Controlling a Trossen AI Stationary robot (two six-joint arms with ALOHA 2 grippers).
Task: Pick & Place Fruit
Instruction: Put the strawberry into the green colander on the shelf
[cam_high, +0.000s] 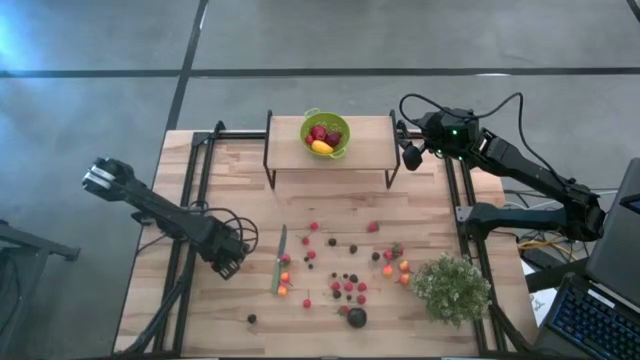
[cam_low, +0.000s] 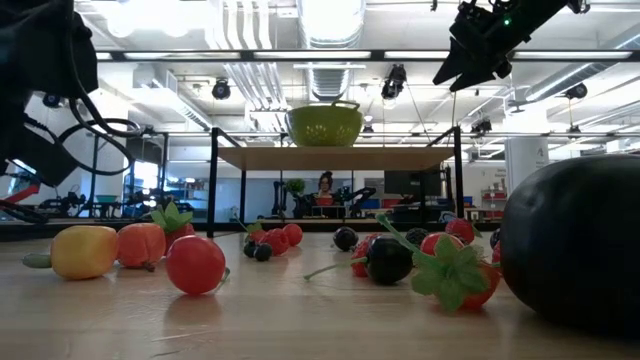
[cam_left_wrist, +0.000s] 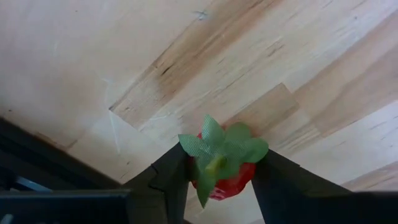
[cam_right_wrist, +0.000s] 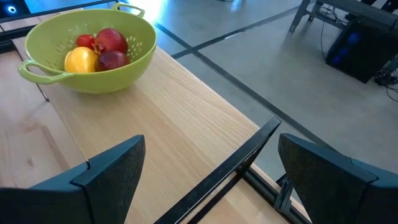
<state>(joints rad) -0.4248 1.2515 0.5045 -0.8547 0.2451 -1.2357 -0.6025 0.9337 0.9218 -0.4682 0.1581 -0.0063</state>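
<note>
Glossy red strawberry (cam_left_wrist: 221, 174), leafy green cap, between left pincer (cam_left_wrist: 217, 180) fingers

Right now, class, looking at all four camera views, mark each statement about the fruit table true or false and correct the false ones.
1. The green bowl sits on the raised shelf. True.
2. The bowl is empty. False: it holds red and yellow fruit.
3. A strawberry sits between the left gripper's fingers. True.
4. The right gripper holds a fruit. False: its fingers are open and empty.
5. The knife lies in the bowl. False: it lies on the table.
</note>
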